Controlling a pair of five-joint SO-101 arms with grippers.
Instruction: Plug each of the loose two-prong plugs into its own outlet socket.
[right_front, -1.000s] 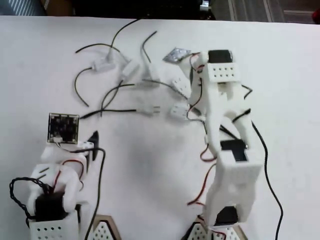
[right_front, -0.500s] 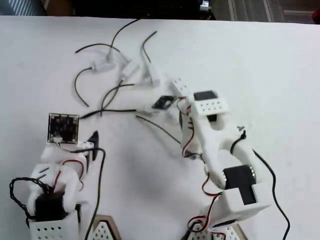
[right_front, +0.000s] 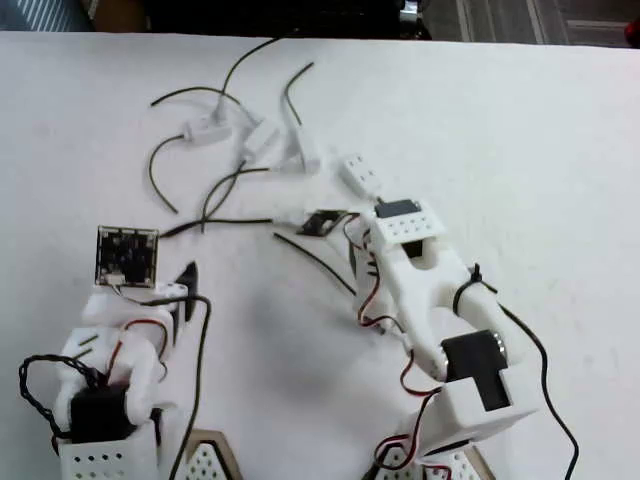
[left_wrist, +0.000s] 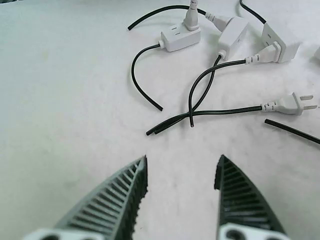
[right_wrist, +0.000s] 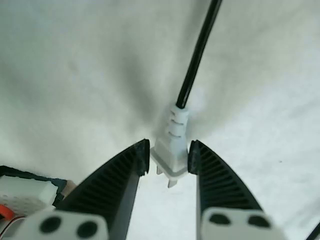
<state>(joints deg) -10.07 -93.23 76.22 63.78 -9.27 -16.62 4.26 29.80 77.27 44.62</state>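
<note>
My right gripper (right_wrist: 169, 150) is shut on a white two-prong plug (right_wrist: 175, 132), whose black cord (right_wrist: 200, 50) runs away from it. From above, that gripper (right_front: 322, 222) sits mid-table and the held plug's cord (right_front: 315, 262) trails toward the far left. A second loose plug (left_wrist: 292, 104) lies flat beside it, prongs bare. Three white outlet sockets (left_wrist: 180, 37) (left_wrist: 232, 30) (left_wrist: 280, 42) lie farther back. My left gripper (left_wrist: 182, 185) stands open over bare table, well short of the cords, at the near left (right_front: 186, 285).
Short black cords (right_front: 215, 190) loop and cross between the sockets and the near plug. Another white socket (right_front: 360, 175) lies just beyond the right arm. A small black square board (right_front: 127, 253) sits by the left arm. The table's far right corner is bare.
My right arm has drawn back from the far sockets toward the near left, carrying the plug; its cord now trails across the middle. The left arm has not moved.
</note>
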